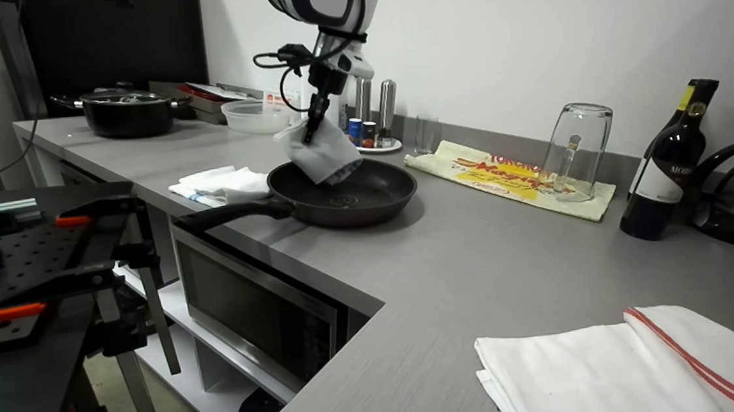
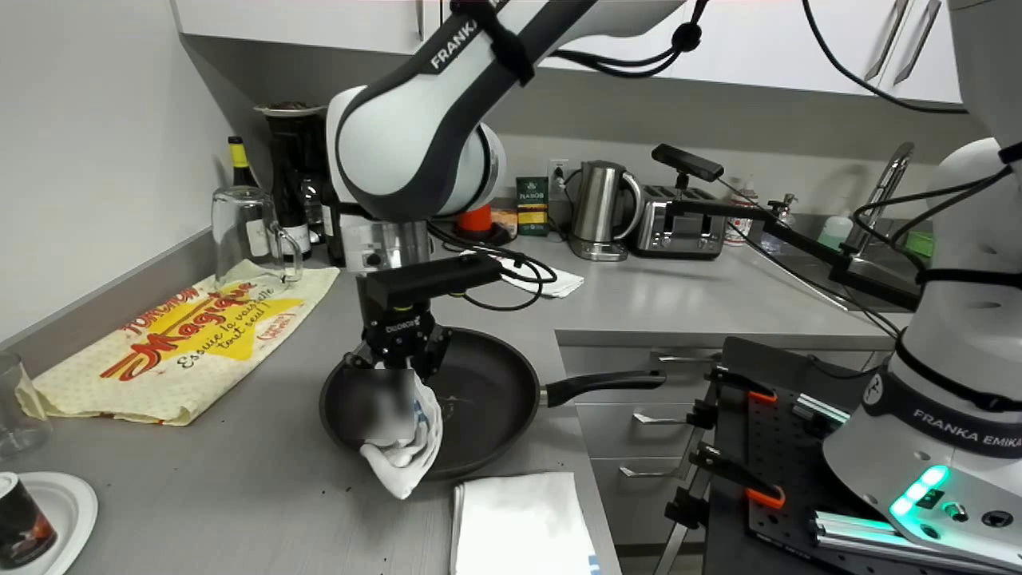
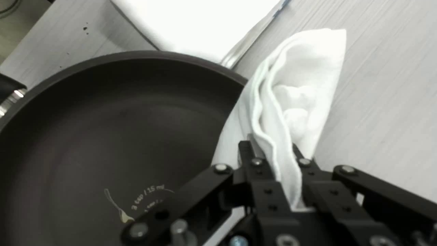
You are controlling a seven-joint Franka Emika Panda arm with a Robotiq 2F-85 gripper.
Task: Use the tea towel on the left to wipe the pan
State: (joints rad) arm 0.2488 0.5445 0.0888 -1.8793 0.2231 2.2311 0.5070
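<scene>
Holds the towel (image 3: 297,99) by bunched folds in the gripper (image 3: 271,147), clamped between both fingers. Hangs out beyond the fingertips and over the rim of the pan (image 2: 495,383) — partly above the inside, partly past the edge, above the counter (image 2: 239,479). Hard to say whether touching the pan. Shows a folded cloth (image 2: 519,523) just beside the pan — in both exterior views.

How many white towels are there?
3: a bunched towel in the gripper, a folded towel beside the pan, and a red-striped towel farther along the counter. Others may be hidden.
</scene>
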